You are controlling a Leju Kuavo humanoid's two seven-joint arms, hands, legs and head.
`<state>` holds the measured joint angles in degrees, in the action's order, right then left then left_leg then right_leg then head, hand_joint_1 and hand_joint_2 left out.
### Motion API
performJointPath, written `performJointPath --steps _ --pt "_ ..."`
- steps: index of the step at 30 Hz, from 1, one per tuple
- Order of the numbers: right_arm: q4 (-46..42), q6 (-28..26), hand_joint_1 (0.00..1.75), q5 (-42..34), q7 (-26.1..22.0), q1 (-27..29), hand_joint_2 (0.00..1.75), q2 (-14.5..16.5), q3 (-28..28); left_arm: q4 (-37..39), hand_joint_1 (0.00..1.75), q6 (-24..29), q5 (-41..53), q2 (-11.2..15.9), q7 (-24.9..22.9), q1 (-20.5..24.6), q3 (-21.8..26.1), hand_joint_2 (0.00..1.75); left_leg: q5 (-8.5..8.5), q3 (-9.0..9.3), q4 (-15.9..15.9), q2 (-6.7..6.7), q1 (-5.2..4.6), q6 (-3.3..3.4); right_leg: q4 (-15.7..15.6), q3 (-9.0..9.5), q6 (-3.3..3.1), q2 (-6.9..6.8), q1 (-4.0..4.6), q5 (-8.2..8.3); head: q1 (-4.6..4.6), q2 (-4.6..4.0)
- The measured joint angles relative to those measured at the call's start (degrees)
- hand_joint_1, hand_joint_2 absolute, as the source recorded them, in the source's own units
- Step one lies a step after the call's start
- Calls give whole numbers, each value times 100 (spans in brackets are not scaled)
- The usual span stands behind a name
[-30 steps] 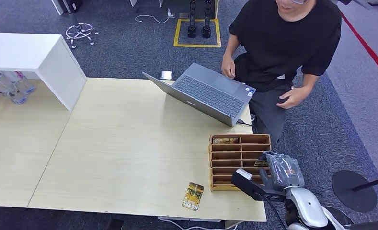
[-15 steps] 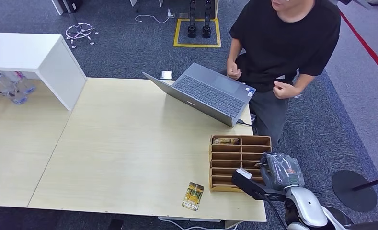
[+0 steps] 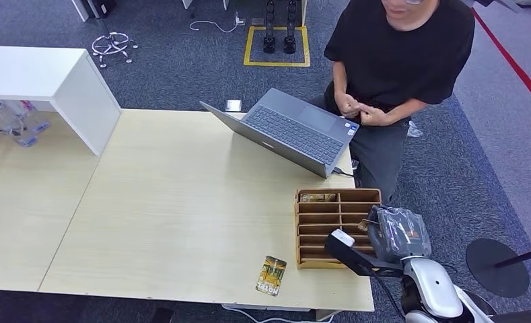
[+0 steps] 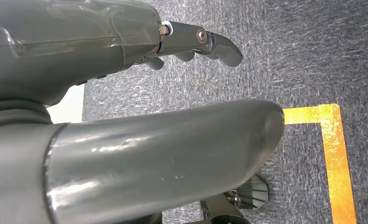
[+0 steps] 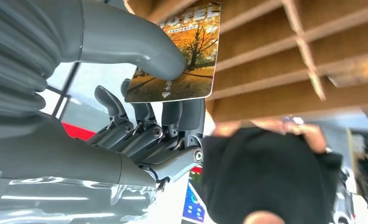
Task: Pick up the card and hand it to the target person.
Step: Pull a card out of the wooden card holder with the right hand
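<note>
The tabletop (image 3: 168, 202) spreads wide and pale, and behind its far edge stands the person (image 3: 397, 74) in a black shirt, both hands drawn in at the waist. An open laptop (image 3: 289, 131) sits in front of them. Nearer the robot, a wooden slotted organizer (image 3: 330, 225) rests at the tabletop's right edge. The right robot hand (image 5: 144, 107) is right at that rack, its plastic-wrapped wrist beside the slots, and the thumb presses a hotel card (image 5: 179, 56) with an autumn-tree picture against the fingers (image 5: 149, 126). That's a firm pinch, card fully out of its slot. A second card (image 3: 271, 275) lies flat near the tabletop's front edge, untouched. The left robot hand (image 4: 191, 46) hangs over the carpet, fingers loose, holding nothing. By my read, this is the pick-up step. Next comes reaching toward the person.
</note>
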<state>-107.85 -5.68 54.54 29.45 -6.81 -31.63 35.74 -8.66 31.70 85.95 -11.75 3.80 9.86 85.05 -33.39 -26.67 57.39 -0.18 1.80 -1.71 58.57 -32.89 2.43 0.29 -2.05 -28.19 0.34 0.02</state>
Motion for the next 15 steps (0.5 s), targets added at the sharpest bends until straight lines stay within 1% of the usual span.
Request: performJointPath --steps 6,12,15 --pt "-672 306 147 5 19 -194 175 -45 -140 0 0 5 -7 5 -7 -2 0 0 0 1 0 0 0 0 0 1 0 0 0 0 0 0" --pt "-1189 482 156 -4 52 -387 175 -120 -288 0 0 10 -7 8 -2 -3 0 0 0 2 1 0 0 0 0 0 0 0 0 0 0 0" --pt "-1316 484 151 -41 98 -430 175 -167 -416 0 0 10 -7 8 1 -4 0 0 0 3 1 0 0 0 0 0 0 -1 0 0 1 0"
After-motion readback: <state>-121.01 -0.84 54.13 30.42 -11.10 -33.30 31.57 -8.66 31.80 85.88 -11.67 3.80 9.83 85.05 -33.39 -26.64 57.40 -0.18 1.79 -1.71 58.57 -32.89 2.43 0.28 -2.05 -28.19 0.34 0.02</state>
